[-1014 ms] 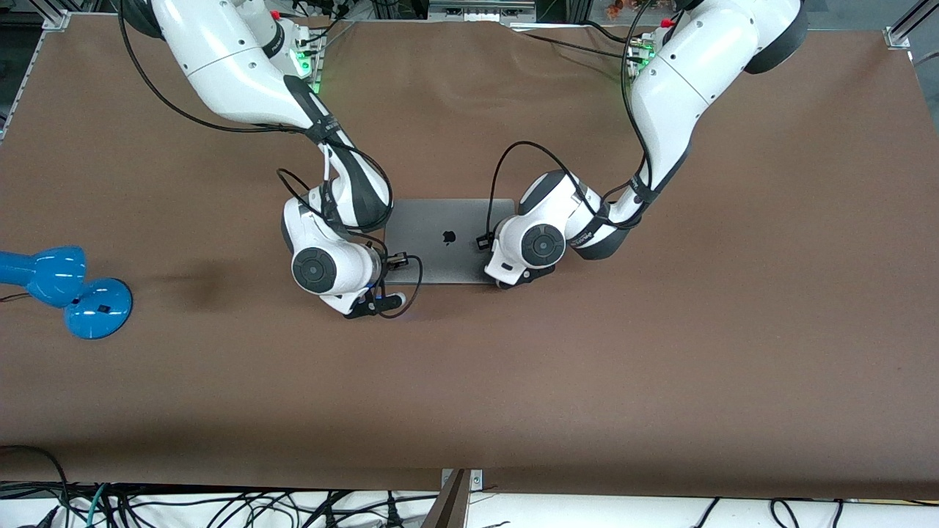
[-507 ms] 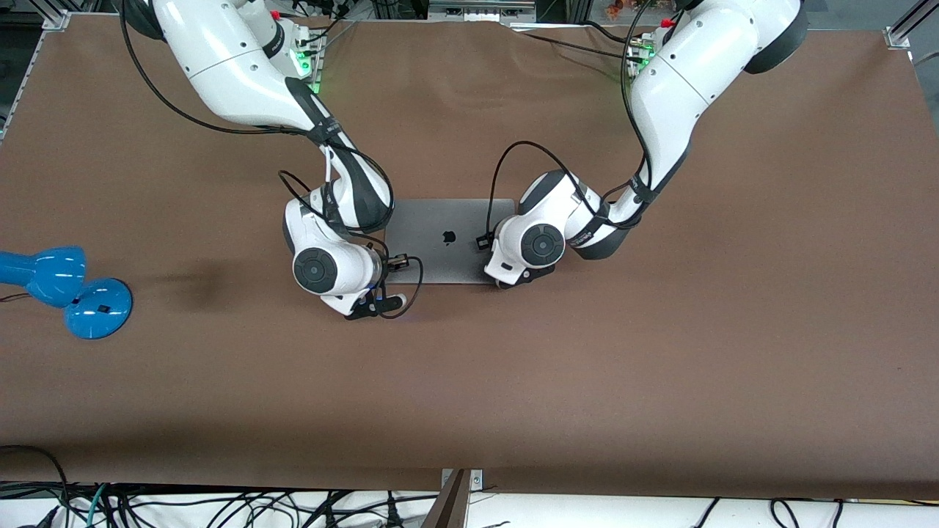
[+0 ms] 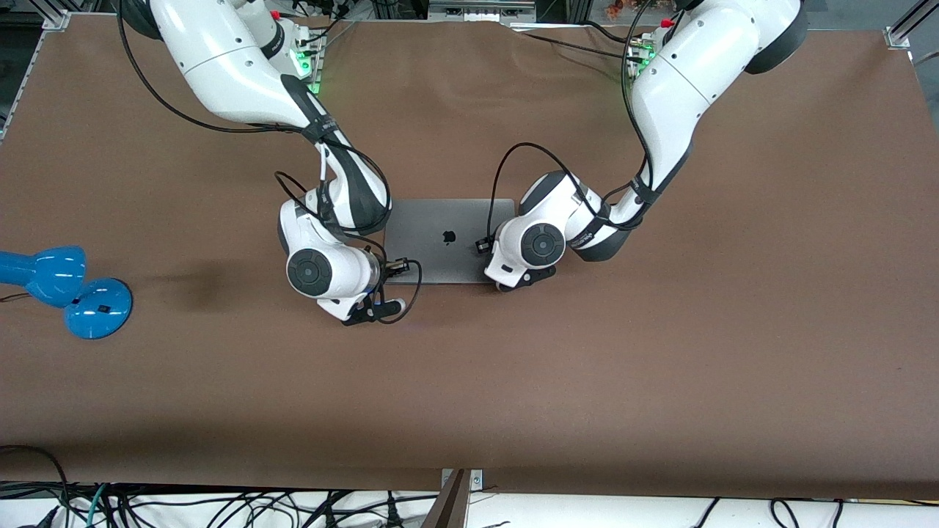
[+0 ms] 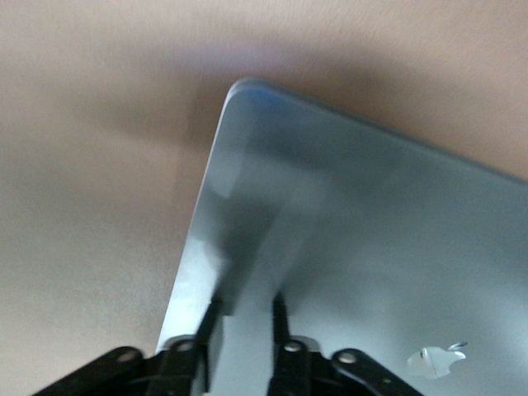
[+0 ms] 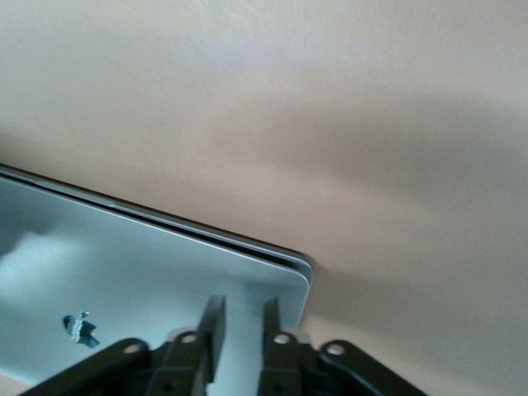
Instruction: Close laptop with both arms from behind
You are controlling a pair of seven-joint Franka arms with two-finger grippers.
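Both claws, left [image 4: 243, 330] and right [image 5: 239, 330], slightly apart over the shut laptop [image 3: 447, 238], could scratch its lid if they press down.

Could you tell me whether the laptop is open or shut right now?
Shut. The laptop lies flat on the table with its logo lid facing up, and the right wrist view shows lid and base meeting with only a thin seam.

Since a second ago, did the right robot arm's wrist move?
Yes, a little. Its round grey wrist cap slid away from the laptop toward the blue lamp, which stayed put. The right gripper is over the lid's corner.
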